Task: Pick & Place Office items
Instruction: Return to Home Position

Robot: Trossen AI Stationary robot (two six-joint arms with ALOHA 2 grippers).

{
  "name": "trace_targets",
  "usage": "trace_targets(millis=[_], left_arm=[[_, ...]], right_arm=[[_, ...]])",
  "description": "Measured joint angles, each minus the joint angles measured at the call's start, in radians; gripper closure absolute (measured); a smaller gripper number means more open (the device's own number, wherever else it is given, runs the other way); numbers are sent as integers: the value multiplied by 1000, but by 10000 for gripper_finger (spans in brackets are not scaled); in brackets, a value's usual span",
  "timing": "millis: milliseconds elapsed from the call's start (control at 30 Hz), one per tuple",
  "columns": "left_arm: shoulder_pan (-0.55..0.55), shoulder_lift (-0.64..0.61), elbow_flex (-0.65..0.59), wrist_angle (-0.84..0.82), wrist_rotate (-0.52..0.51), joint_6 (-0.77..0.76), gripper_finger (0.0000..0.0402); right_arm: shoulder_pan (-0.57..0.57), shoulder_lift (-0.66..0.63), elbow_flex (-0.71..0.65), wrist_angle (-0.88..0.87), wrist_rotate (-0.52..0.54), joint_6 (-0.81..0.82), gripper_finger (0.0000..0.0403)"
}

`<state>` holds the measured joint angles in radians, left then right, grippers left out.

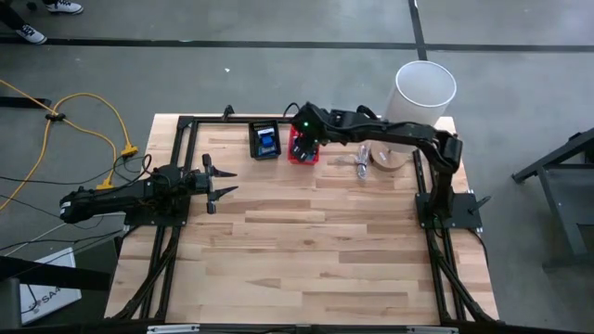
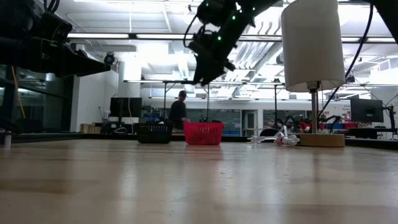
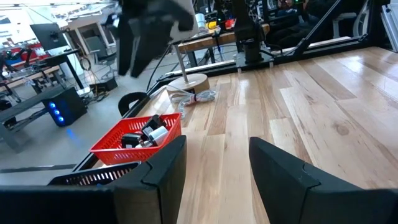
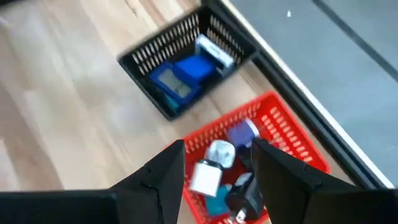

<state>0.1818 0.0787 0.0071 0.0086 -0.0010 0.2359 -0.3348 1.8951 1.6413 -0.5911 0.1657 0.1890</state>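
Right gripper (image 4: 217, 144) hangs released over the red basket (image 4: 283, 124) at the far edge of the surface (image 1: 306, 250); your next move is retracting it home.

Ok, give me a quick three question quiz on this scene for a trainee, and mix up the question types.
1. True or false: the right end effector hangs open above the red basket.
2. Where is the left end effector? A: inside the red basket. B: open over the bare table on the left side, away from the red basket. C: shut on a charger.
3. Fill in: the black basket holds mostly ___ items.

Key: 1 true; 2 B; 3 blue.
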Motion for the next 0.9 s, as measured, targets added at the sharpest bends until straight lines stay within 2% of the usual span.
trace_targets(millis=[167,400,600,767,900], left_arm=[[0,0,0,0,0,0,235],[0,0,0,0,0,0,235],[0,0,0,0,0,0,235],[0,0,0,0,0,0,235],[0,0,0,0,0,0,235]], right_arm=[[73,-23,0,6,18,24,231],[177,-41,0,1,145,19,231],[223,-115,-14,-7,142,15,231],[230,-222,-136,59,121,16,231],[219,-346,-334,196,74,23,231]])
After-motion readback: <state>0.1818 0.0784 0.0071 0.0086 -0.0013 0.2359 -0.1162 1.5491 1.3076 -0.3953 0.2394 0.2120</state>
